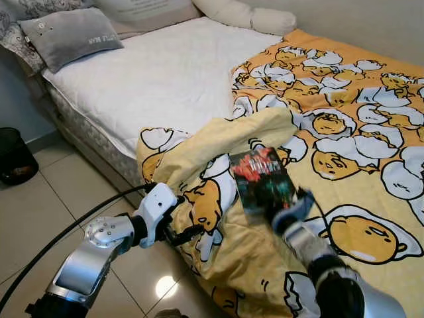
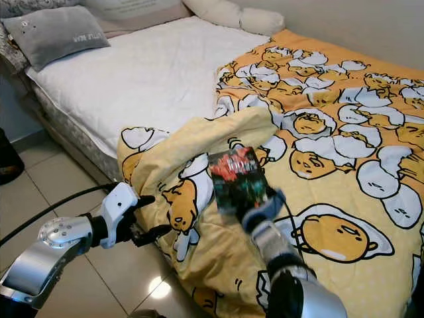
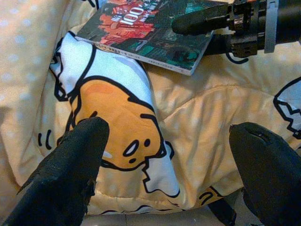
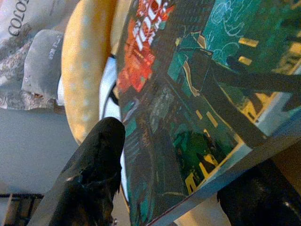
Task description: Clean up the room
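Observation:
A book [image 1: 262,175] with a dark red and green cover lies on the yellow egg-print duvet [image 1: 344,132]. My right gripper [image 1: 288,211] is open around the book's near end, with one finger on the cover and one beneath it [image 4: 188,94]. My left gripper [image 1: 189,215] is open at the duvet's hanging corner, to the left of the book and below it. The left wrist view has both black fingers [image 3: 70,169] spread wide in front of the duvet, with the book [image 3: 146,28] and the right gripper [image 3: 221,23] beyond.
The bed's white mattress [image 1: 172,73] lies bare on the left half, with a grey pillow [image 1: 69,36] at its head. A black bin [image 1: 13,156] stands on the tiled floor [image 1: 53,205] at the far left. A black cable [image 1: 66,228] loops along my left arm.

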